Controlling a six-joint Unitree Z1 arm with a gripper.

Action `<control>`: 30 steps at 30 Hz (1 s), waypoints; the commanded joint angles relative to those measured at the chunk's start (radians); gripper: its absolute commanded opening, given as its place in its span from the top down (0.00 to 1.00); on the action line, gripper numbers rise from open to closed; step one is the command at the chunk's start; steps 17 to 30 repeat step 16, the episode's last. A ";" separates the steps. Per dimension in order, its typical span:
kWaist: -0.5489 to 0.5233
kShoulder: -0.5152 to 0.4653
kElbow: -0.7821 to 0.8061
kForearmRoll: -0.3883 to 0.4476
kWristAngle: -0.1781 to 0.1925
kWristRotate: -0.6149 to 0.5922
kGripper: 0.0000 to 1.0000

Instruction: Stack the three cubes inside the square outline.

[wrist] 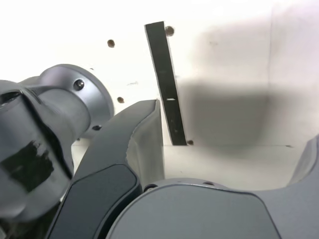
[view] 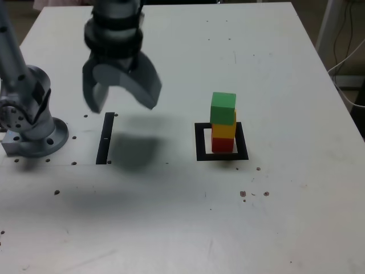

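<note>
In the exterior view a stack of three cubes stands inside the black square outline [view: 200, 142]: the red cube [view: 222, 145] at the bottom, the yellow cube [view: 224, 130] in the middle, the green cube [view: 223, 108] on top. My gripper [view: 122, 105] hangs open and empty well above the table, off to the exterior view's left of the stack, over the narrow black strip [view: 105, 137]. In the wrist view the two grey fingers [wrist: 142, 144] spread wide with only table and the strip [wrist: 165, 82] between them. The cubes do not show in the wrist view.
The arm's grey base [view: 28, 123] sits at the exterior view's left edge, also seen in the wrist view as the base [wrist: 75, 94]. The white table [view: 182, 228] carries small screw holes. Cables hang past the table's right edge.
</note>
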 commanded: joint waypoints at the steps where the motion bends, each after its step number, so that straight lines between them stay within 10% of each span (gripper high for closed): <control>1: 0.010 -0.011 0.066 -0.047 -0.005 -0.005 0.00; 30: 0.023 -0.051 0.176 -0.139 -0.009 -0.031 0.00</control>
